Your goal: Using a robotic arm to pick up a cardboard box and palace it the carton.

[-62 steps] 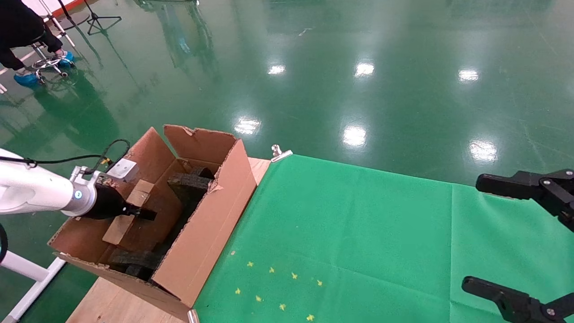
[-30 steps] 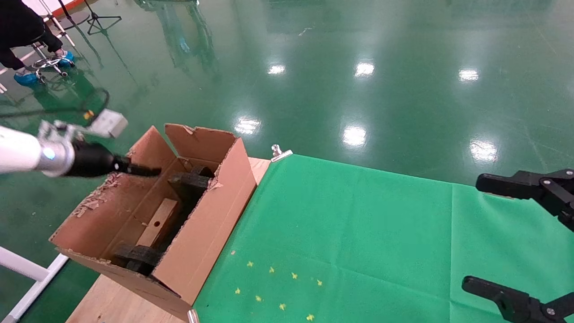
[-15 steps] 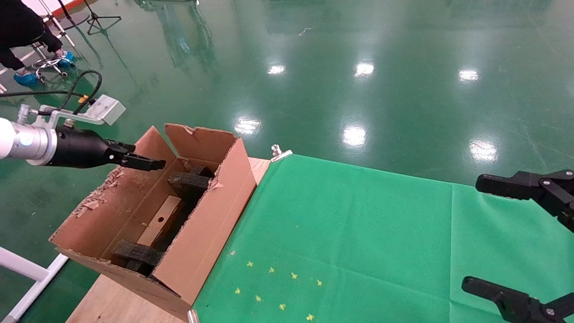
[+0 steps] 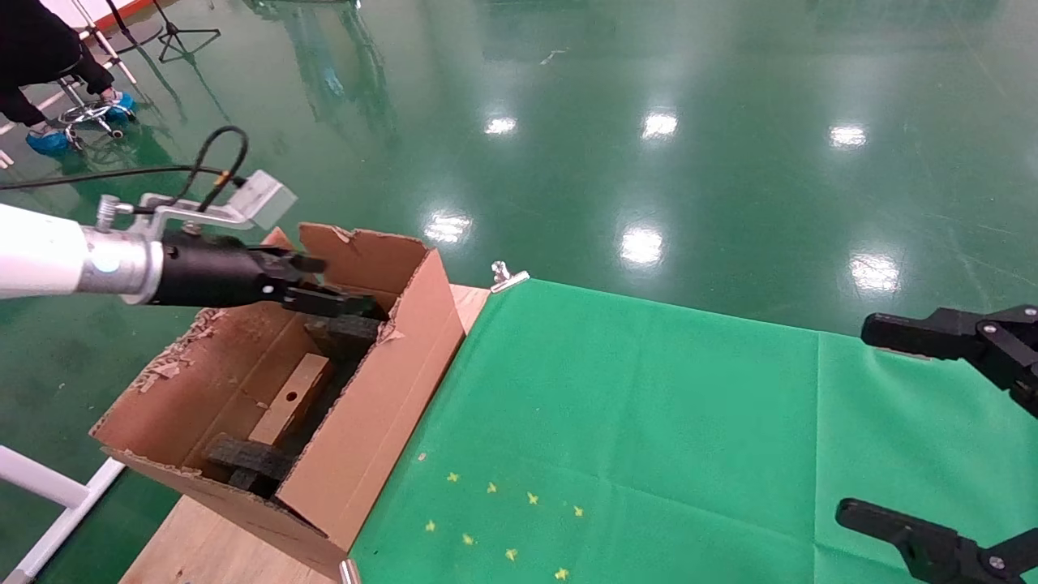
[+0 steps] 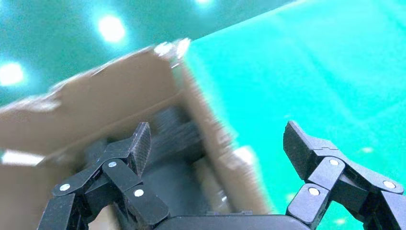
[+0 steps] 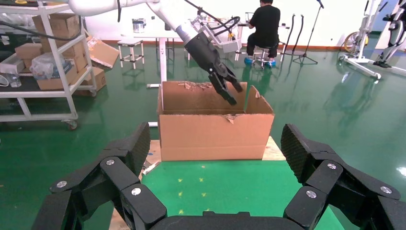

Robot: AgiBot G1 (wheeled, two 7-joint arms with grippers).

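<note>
The robotic arm, my left one, reaches in from the left. Its gripper point(image 4: 336, 285) hangs open and empty over the far end of the carton point(image 4: 369, 405), above the dark foam point(image 4: 349, 331). The cardboard box point(image 4: 289, 399) lies inside the carton on its floor, round hole facing up, apart from the gripper. In the left wrist view the gripper point(image 5: 218, 139) is open above the blurred carton point(image 5: 119, 96). The right wrist view shows the carton point(image 6: 215, 132) from the front with the left gripper point(image 6: 225, 88) above it.
A green cloth point(image 4: 632, 438) with small yellow marks covers the table to the right of the carton. My right gripper point(image 4: 880, 422) is parked open at the right edge, also seen as point(image 6: 215, 139). A seated person point(image 4: 40, 57) is at the far left.
The left gripper let go of the cardboard box inside the carton, rose out past the left flap, then swung right to above the carton's far end. The right arm has not moved.
</note>
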